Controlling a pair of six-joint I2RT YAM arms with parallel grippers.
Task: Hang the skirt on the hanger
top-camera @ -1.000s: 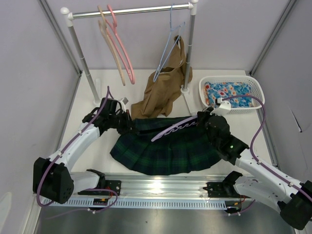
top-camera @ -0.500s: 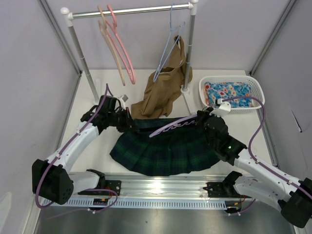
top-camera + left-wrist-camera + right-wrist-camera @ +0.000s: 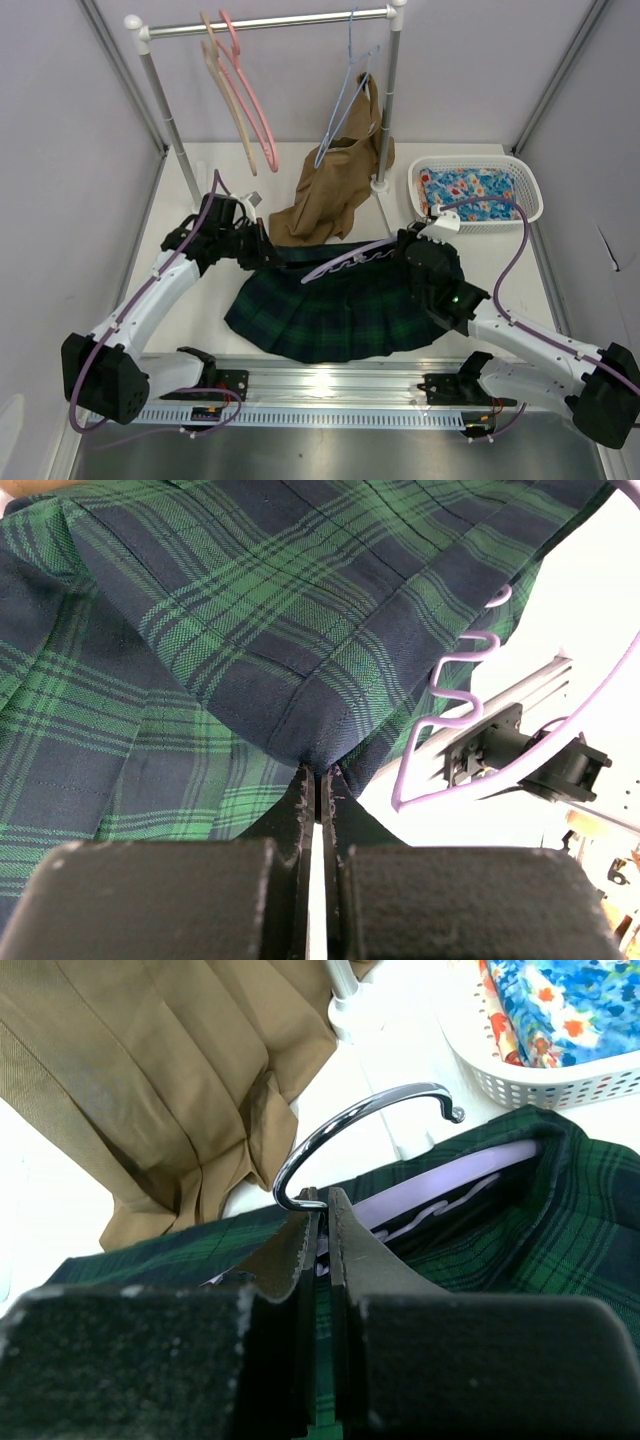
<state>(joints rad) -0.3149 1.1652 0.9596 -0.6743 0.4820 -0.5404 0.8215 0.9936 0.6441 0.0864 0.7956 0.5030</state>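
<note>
The green and navy plaid skirt lies spread on the table in front of the arms. My left gripper is shut on the skirt's dark waistband at its far left end; the pinched fabric bunches at my fingertips. My right gripper is shut on the pale lavender hanger at the base of its metal hook. The hanger's wavy bar reaches left over the waistband, and its right end sits inside the skirt.
A rack at the back holds pink and tan hangers and a thin blue hanger with a tan-brown garment. A white basket with blue floral cloth stands at back right. A metal rail runs along the near edge.
My right gripper has moved left with the hanger, sliding its bar further along the waistband. My left gripper has stayed on the waistband, shifting slightly.
</note>
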